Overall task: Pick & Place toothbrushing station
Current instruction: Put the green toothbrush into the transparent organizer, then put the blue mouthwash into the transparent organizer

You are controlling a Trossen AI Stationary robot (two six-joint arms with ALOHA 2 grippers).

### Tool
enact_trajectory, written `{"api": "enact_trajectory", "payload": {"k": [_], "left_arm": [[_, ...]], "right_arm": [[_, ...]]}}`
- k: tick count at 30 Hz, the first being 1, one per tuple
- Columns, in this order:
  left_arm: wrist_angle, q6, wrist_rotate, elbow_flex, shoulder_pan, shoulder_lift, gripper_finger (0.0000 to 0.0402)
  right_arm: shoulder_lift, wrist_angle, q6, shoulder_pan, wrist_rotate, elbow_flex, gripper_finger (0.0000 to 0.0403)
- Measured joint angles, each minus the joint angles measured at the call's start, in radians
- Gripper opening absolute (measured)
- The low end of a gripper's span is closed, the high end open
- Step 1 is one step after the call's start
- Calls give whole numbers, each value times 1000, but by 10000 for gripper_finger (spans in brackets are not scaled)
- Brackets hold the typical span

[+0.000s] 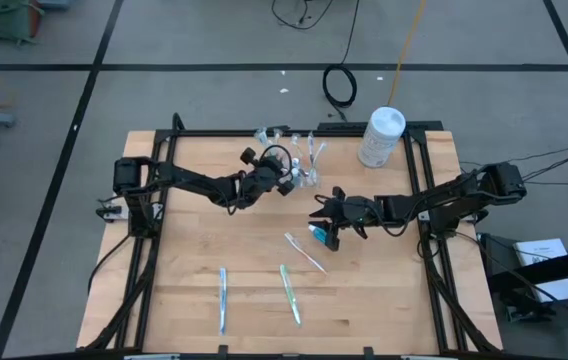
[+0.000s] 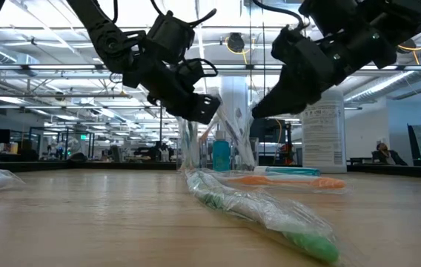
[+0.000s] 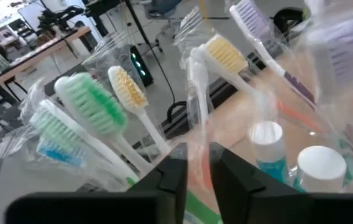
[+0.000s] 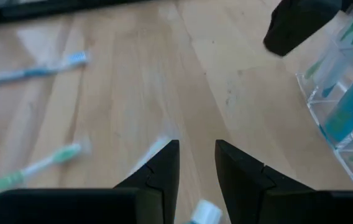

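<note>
A small clear cup (image 1: 302, 165) stands at the table's far middle. It holds several wrapped toothbrushes and two blue white-capped tubes (image 3: 266, 140). My left gripper (image 1: 286, 180) is beside the cup and opening around a white toothbrush (image 3: 217, 59) that stands among the others. My right gripper (image 1: 328, 228) hovers above the table with a narrow gap between its fingers, holding nothing. A blue white-capped tube (image 1: 317, 232) lies on the wood just below and beside it; its cap shows in the right wrist view (image 4: 204, 211). My left gripper is releasing the white toothbrush's wrapped handle (image 3: 197, 134) from between its two fingers, below the bristled head. The fingers lie across the handle. The toothbrush stands roughly upright, head up, among the cup's other brushes. Its lower end is down in the cup.
Three wrapped toothbrushes lie loose on the near half: a white-pink one (image 1: 304, 252), a green one (image 1: 290, 292) and a blue one (image 1: 223, 298). A white round-lidded canister (image 1: 381, 137) stands at the far right. The black frame rails (image 1: 426, 180) edge the table.
</note>
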Motion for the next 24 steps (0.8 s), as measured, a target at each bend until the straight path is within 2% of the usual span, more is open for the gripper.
{"api": "enact_trajectory", "payload": {"k": [7,12,19,24], "left_arm": [[-22,3,53,0,-25,-9,150],[-157,-10,50,0,-58,-108,195],[-407,-32,71,0,-79,-326,213],[-505,-82,114,0,-81,-451,214]], "right_arm": [[0,-11,-114,4,0,-1,93],[0,12,-111,4,-1,-1,98],[26,25,-112,4,1,0,142],[83,59,-68,4,0,1,184]]}}
